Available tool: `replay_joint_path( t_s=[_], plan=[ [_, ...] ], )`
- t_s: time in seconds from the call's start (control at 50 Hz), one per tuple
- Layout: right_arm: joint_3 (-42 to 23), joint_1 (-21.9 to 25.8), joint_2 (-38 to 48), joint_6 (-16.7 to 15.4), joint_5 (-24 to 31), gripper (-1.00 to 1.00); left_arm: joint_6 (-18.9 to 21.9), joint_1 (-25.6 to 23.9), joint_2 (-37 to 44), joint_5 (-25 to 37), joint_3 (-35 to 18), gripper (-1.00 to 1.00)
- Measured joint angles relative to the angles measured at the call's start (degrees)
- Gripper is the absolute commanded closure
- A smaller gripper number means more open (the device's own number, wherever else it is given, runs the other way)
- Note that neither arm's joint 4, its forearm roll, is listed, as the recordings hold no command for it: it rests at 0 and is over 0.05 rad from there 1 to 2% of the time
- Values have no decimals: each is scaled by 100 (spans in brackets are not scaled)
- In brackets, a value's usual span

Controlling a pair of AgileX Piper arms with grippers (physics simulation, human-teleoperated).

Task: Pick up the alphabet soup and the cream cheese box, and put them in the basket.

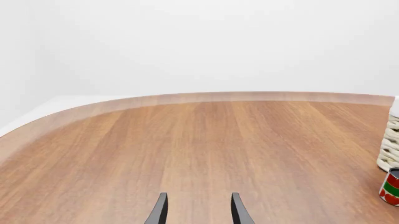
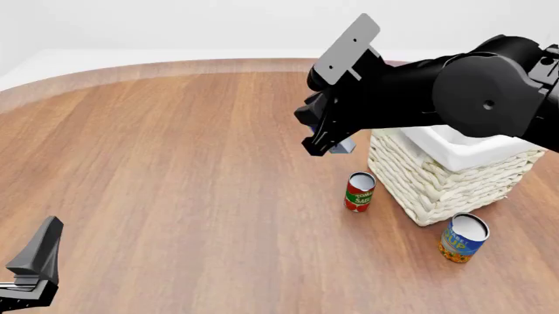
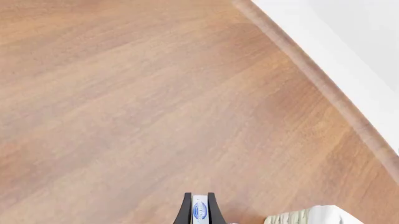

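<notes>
My right gripper [image 2: 334, 142] hangs above the table just left of the basket [image 2: 436, 180], shut on the cream cheese box [image 2: 342, 146]. In the right wrist view the blue and white box [image 3: 199, 211] sits clamped between the two dark fingers, with a corner of the basket [image 3: 299, 217] beside it. The alphabet soup [image 2: 463, 238] stands upright on the table at the basket's near corner. My left gripper [image 1: 199, 212] is open with nothing between its fingers, low at the near left of the table [image 2: 31, 265].
A red and green tomato sauce can [image 2: 359, 191] stands upright just left of the basket, below my right gripper; it also shows in the left wrist view [image 1: 391, 187] next to the basket's woven wall [image 1: 390, 142]. The table's curved far edge [image 2: 175, 67] runs behind.
</notes>
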Motion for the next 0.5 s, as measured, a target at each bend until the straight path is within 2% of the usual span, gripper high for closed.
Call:
replay_joint_path(
  t_s=[0.5],
  plan=[
    [-354,-276,-814,318,469,100,0,0,0,0,0,-100]
  ],
)
